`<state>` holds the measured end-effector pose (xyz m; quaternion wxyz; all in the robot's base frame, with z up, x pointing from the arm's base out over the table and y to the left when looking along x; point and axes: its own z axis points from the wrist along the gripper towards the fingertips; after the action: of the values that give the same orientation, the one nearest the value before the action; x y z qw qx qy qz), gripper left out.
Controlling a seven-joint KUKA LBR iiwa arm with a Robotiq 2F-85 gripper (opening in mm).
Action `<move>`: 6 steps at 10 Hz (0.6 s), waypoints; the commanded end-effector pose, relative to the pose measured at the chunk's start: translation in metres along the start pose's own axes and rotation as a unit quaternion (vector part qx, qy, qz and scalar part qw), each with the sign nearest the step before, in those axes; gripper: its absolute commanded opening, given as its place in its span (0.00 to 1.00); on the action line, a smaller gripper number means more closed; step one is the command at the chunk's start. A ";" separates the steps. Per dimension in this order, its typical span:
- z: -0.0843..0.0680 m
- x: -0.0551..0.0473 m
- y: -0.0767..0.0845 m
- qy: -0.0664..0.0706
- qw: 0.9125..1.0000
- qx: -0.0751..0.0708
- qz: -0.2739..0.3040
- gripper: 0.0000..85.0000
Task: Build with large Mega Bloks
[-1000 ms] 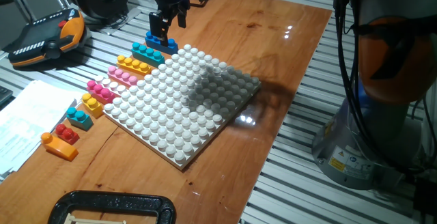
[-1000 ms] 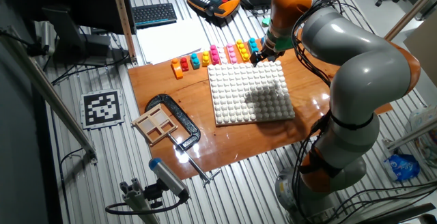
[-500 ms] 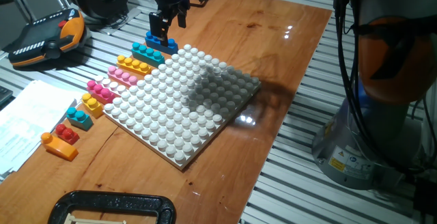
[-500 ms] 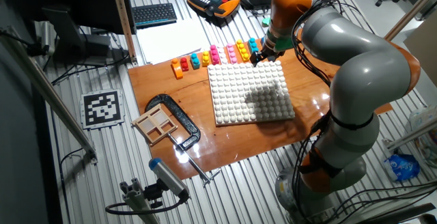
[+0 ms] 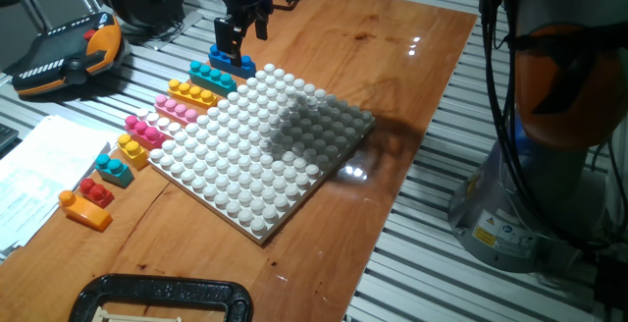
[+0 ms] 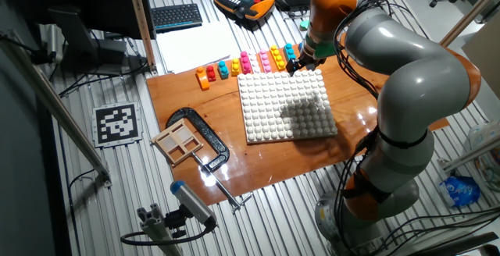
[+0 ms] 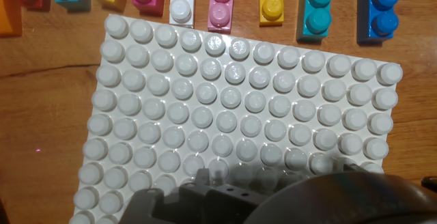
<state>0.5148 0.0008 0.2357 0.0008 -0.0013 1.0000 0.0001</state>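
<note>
Taking the white studded baseplate (image 5: 257, 142) as the landmark, nearest the camera in the one fixed view an orange block (image 5: 84, 209) with a red brick (image 5: 96, 191) beside it lies on the wooden tabletop (image 5: 392, 86) off the plate's near left corner. Farther along that left edge sit a teal brick (image 5: 115, 170), a yellow brick (image 5: 131, 149), a magenta brick (image 5: 144, 130), a pink brick (image 5: 177, 109), a longer yellow brick (image 5: 192, 92) and a long teal brick (image 5: 212, 75). At the plate's far left corner lies the blue brick (image 5: 232, 64), directly beneath the pincer (image 5: 243, 35), whose black fingers (image 5: 227, 37) hang open, well clear of it.
</note>
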 end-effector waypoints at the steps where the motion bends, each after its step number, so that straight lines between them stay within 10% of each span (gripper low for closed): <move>1: 0.000 0.000 0.000 0.000 1.000 0.000 0.000 0.00; 2: -0.001 0.000 0.000 -0.039 0.996 0.015 -0.079 0.00; 6: -0.003 -0.001 -0.001 -0.040 0.996 0.020 -0.079 0.00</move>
<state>0.5162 -0.0006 0.2387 0.0418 -0.0793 0.9958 -0.0211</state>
